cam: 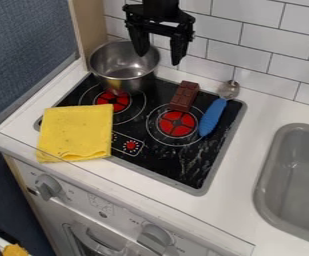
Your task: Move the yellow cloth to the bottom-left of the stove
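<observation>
My gripper (161, 53) hangs open at the top of the view, above the back of the stove and partly in front of the metal pot, with nothing between its fingers. The yellow cloth (76, 131) lies flat and folded over the front left corner of the black stove (191, 169), partly on the white counter at its front and left. It is well below and to the left of the gripper.
A metal pot (120, 70) stands at the stove's back left. A brown chocolate bar (184, 96) and a blue-handled spoon (212, 118) lie on the back and right of the stove. A grey sink (265, 187) is at the right; a tiled wall rises behind.
</observation>
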Controlling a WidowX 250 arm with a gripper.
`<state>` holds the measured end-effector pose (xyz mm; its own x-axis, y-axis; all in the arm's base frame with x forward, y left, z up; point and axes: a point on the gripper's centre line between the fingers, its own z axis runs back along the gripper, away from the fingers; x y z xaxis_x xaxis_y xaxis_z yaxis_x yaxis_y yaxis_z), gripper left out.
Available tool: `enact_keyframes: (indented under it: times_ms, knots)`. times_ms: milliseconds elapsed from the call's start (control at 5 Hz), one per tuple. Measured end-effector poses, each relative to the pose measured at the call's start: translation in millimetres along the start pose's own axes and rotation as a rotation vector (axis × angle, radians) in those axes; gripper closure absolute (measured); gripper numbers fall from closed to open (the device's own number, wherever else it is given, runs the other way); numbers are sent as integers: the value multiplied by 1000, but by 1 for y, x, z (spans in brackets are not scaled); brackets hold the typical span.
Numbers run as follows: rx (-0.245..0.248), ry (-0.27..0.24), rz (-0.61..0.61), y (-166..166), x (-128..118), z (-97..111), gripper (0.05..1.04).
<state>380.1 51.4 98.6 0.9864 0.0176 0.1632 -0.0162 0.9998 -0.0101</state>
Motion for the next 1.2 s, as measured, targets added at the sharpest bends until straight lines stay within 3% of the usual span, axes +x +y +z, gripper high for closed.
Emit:
enact_keyframes:
  times_ms: [200, 400, 600, 800, 1000, 1200]
  knots:
    - [-8, 31, 0, -1, -3, -11, 82]
    - [-48, 87, -57, -2, -13, -12, 82]
    - [-109, 45, -122, 4, -27, 7, 82]
    - [-101, 13, -158, 17, -64, 29, 82]
    - [-14, 32, -143, 42, -84, 13, 82]
    - [77, 87, -113, 65, -93, -22, 82]
